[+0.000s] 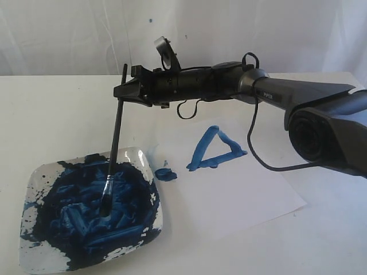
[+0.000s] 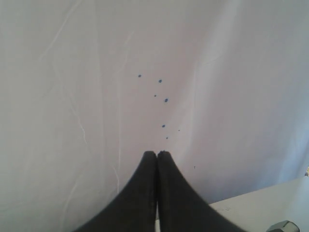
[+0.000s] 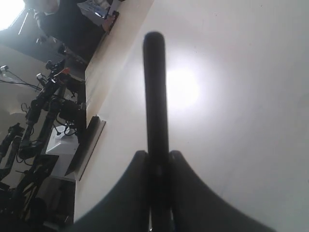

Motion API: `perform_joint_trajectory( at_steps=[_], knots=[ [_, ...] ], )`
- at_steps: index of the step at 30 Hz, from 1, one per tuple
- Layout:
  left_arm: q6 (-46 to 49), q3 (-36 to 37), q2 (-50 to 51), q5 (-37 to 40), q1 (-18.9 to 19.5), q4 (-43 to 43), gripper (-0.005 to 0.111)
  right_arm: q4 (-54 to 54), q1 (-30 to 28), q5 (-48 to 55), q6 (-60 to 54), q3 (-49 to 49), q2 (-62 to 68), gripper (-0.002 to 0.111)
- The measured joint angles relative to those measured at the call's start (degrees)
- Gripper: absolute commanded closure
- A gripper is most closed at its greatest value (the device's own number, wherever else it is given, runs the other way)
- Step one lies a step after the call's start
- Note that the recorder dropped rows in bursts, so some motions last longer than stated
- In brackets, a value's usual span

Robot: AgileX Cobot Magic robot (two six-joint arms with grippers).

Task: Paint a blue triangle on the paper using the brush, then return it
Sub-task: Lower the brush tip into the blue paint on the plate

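Observation:
A blue triangle (image 1: 216, 149) outlined in thick strokes lies on the white paper (image 1: 246, 189). My right gripper (image 1: 121, 91) reaches across to the left and is shut on the brush (image 1: 114, 146), near the top of its black handle. The brush stands nearly upright, its bristle tip resting in the blue paint on the square white plate (image 1: 34, 183). In the right wrist view the black handle (image 3: 155, 92) runs up from between the jaws of the gripper (image 3: 157, 157). My left gripper (image 2: 157, 154) is shut on nothing and faces a white sheet with small blue specks.
A small round blue paint blob (image 1: 166, 173) sits on the table between plate and paper. The right arm (image 1: 298, 109) stretches low over the paper from the right. A white backdrop (image 1: 69, 34) closes the rear of the table.

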Motion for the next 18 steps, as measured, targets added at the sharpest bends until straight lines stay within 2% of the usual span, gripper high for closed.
perform_joint_trajectory(
  at_steps=[7, 12, 18],
  knots=[
    [0.00, 0.00, 0.00, 0.00, 0.00, 0.00, 0.107, -0.47, 0.00, -3.01, 4.05, 0.00, 0.00, 0.108],
    [0.00, 0.00, 0.00, 0.00, 0.00, 0.00, 0.107, -6.13, 0.00, -3.68, 10.45, 0.00, 0.00, 0.108],
    [0.00, 0.00, 0.00, 0.00, 0.00, 0.00, 0.107, -7.72, 0.12, -4.29, 13.33, 0.00, 0.00, 0.108]
  ],
)
